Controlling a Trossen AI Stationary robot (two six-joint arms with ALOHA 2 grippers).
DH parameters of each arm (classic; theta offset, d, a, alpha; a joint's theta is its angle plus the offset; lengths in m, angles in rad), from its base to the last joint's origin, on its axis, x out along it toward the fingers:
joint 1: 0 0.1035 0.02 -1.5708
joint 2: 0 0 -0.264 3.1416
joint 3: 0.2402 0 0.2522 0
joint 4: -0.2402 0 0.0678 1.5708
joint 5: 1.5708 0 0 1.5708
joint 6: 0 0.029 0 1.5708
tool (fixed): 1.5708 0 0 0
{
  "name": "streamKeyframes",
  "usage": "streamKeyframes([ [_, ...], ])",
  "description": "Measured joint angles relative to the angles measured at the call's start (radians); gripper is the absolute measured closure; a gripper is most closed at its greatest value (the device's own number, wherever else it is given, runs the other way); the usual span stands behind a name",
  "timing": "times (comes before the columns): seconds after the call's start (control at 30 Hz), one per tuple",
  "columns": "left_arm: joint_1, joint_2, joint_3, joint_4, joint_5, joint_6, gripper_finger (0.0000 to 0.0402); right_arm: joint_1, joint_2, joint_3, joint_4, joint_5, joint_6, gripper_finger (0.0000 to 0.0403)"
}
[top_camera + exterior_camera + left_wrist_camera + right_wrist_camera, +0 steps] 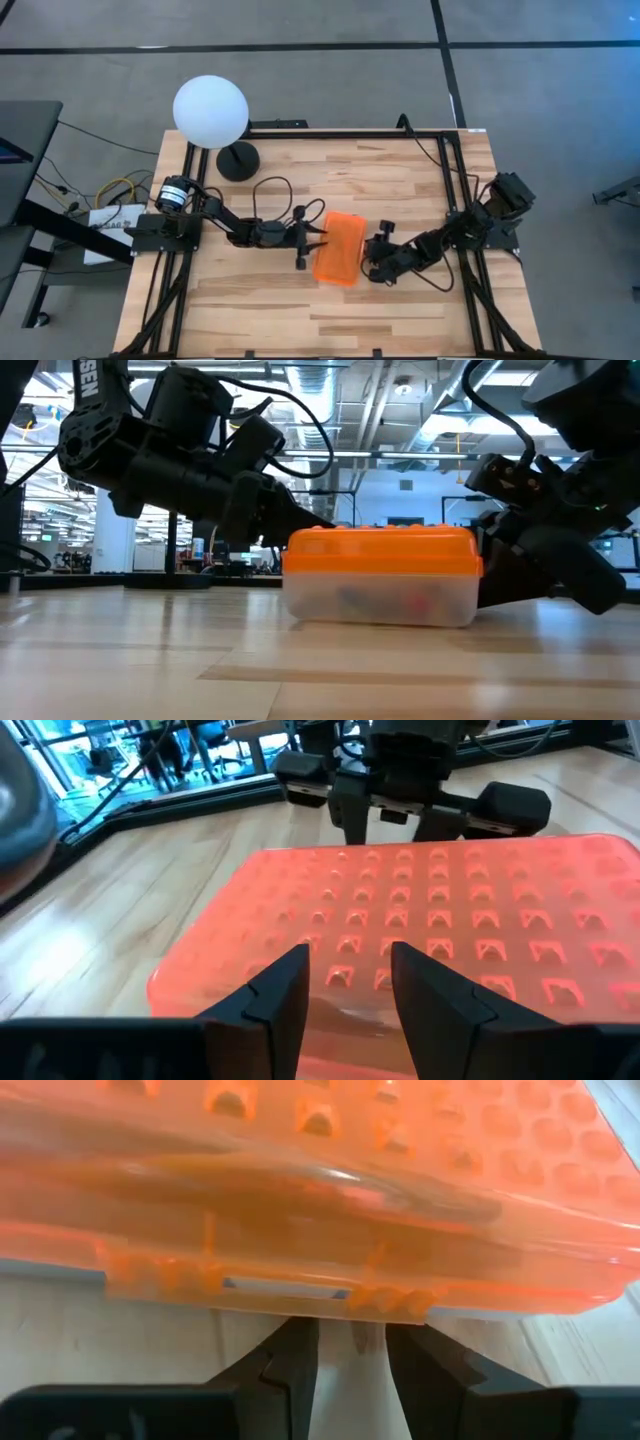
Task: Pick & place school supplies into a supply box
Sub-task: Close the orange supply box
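Note:
The supply box [338, 248] stands mid-table, a clear body under a shut orange lid [380, 550]. Coloured supplies [420, 600] show dimly through its clear wall. No supplies lie loose on the table. My left gripper [318, 238] is low at the box's left long side and open by a narrow gap, with its fingertips [295, 965] at the lid's edge. My right gripper [368, 255] is low at the box's right long side, also narrowly open. Its fingertips [300, 1335] are just below the lid's latch tabs [385, 1300]. My left gripper comes level from the table's left with its tips at the lid's left edge [340, 985]; I cannot tell whether it touches. My right gripper comes slanting down from the table's right at the box's side below the latch tabs; I cannot tell whether it touches.
A white globe lamp [210, 112] on a black base [238, 160] stands at the far left of the table. Black cables [275, 190] run along my left arm. Bare wood [330, 320] lies near of the box. Black frame rails [455, 180] edge the table.

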Motion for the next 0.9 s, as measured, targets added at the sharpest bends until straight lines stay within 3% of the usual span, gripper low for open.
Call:
streamKeyframes([
  [0.57,-0.001,0.003,-0.010,0.032,0.052,-0.010,0.0264,-0.129,0.000,0.000,0.045,-0.035,-0.091,0.0290],
  [0.9,-0.004,0.003,-0.009,0.021,-0.030,-0.010,0.0264,-0.120,-0.001,0.000,0.047,-0.057,-0.086,0.0290],
])
